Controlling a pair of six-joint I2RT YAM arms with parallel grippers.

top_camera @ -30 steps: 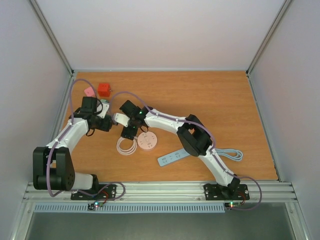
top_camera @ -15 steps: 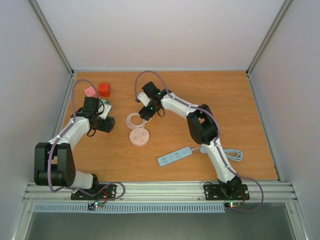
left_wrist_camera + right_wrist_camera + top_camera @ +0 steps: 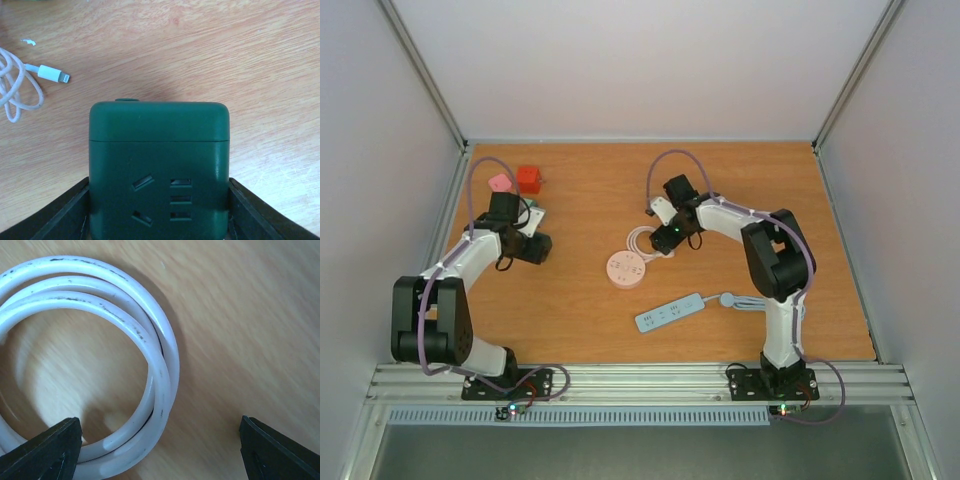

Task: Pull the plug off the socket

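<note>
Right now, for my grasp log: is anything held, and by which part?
Left fingers clamp the green socket cube by its opposite sides; right fingers, open over the white cable coil, hold nothing.

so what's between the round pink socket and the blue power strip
Nothing. The top view shows only bare wooden table between the round pink socket and the blue power strip. The coiled white cable lies on the socket's far side.
</note>
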